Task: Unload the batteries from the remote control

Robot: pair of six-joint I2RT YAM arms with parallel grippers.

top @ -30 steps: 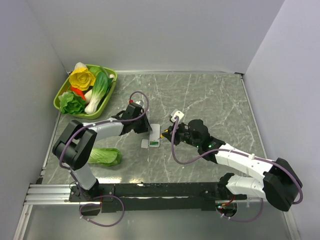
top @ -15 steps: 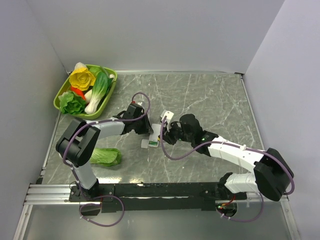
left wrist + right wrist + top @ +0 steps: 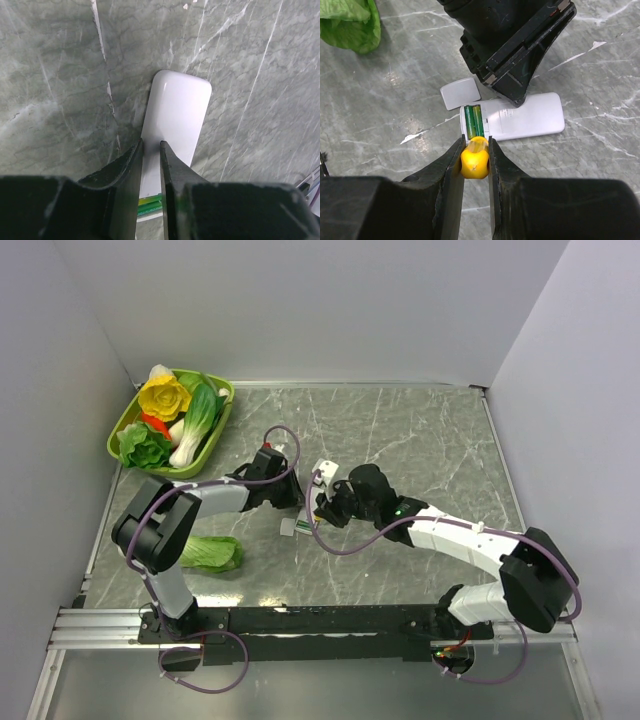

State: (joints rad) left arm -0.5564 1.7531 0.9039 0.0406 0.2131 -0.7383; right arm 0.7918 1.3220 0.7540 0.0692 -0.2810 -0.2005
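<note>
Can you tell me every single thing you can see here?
table: one, grey-green marble, under everything.
basket: one, light green, far left corner of the table.
vegetables: several, yellow, green, red and white, in the basket.
leafy vegetable: one, green, loose on the table beside the left arm.
remote control: one, white, middle of the table.
batteries: two, green, side by side in the remote's open end.
cover piece: one, white, on the table beside that end.
screwdriver: one, yellow handle, pointing at the batteries.
left gripper: black, fingers nearly together, tips on the remote.
right gripper: black, shut on the screwdriver.
</note>
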